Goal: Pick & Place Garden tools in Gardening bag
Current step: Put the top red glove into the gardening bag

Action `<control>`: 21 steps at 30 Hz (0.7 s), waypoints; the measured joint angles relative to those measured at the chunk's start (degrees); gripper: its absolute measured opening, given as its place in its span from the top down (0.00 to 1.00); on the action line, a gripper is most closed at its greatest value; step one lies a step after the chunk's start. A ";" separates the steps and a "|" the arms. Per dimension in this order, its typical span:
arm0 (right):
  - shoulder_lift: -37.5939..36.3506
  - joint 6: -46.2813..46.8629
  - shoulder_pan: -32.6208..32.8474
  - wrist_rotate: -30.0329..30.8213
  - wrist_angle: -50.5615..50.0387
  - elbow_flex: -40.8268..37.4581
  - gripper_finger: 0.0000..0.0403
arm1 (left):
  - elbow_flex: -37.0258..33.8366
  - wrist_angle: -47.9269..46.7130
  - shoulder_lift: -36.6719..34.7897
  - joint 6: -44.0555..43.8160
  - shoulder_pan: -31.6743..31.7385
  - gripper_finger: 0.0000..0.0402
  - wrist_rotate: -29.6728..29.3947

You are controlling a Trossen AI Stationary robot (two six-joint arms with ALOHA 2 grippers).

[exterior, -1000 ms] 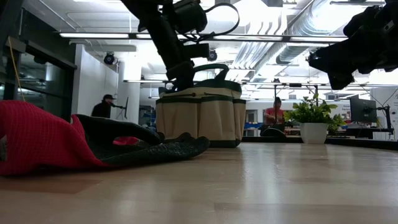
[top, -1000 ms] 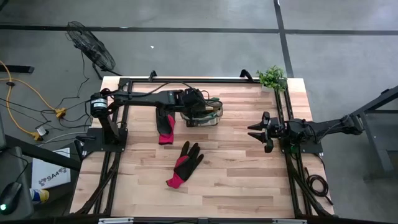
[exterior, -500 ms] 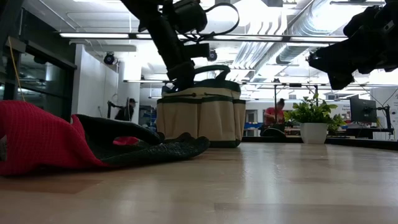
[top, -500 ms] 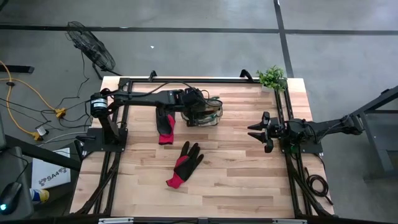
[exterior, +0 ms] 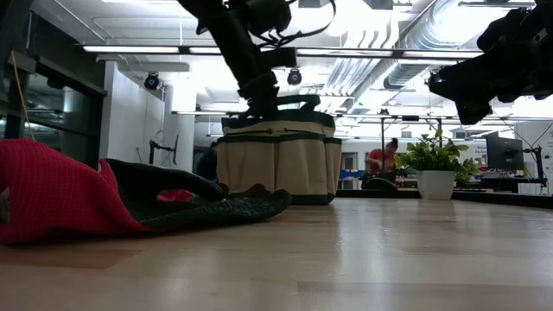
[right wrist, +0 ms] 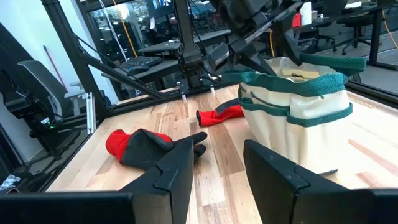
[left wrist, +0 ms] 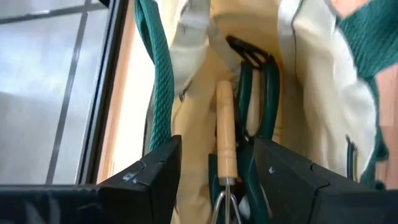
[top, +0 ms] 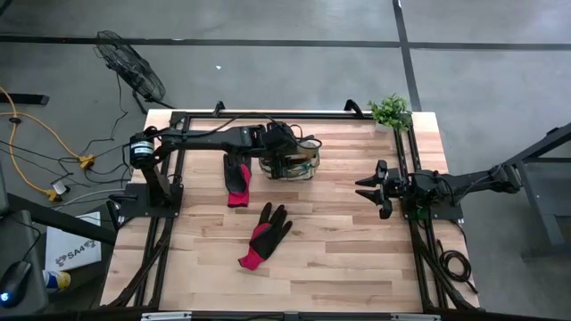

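On the pale wooden plank counter [top: 339, 241], nearest the low camera, lay a black-and-red fabric glove [top: 265, 234], flat, fingers pointing toward the far side. Beyond it and slightly to the left lay a second black-and-red glove [top: 236, 181], its cuff just beside the round olive-tan fabric gardening bag with dark green trim [top: 290, 162]; the two gloves were apart from each other. The bag stood upright on the far half of the counter. The left gripper [left wrist: 219, 171] hung directly over the bag's mouth, its fingers [left wrist: 149, 171] spread and closed on nothing. Between them, down inside the bag, lay a pale wooden tool handle [left wrist: 225, 134] with a metal shank, beside dark green-handled tools [left wrist: 258, 93] resting against the inner wall. The right gripper [top: 369, 189] hovered above the counter's right side, well apart from the bag, its fingers [right wrist: 177, 171] parted around nothing. At the far right corner stood a small green potted plant in a white pot [top: 391, 111].
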 joint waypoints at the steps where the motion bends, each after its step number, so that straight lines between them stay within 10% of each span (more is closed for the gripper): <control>1: -0.01 0.00 0.01 0.00 0.01 0.01 0.67 | 0.00 -0.48 0.00 -0.03 0.00 0.52 -0.40; 21: -0.02 0.01 0.02 0.00 0.01 0.01 0.67 | 0.09 0.60 -1.77 0.13 -1.55 0.52 -6.10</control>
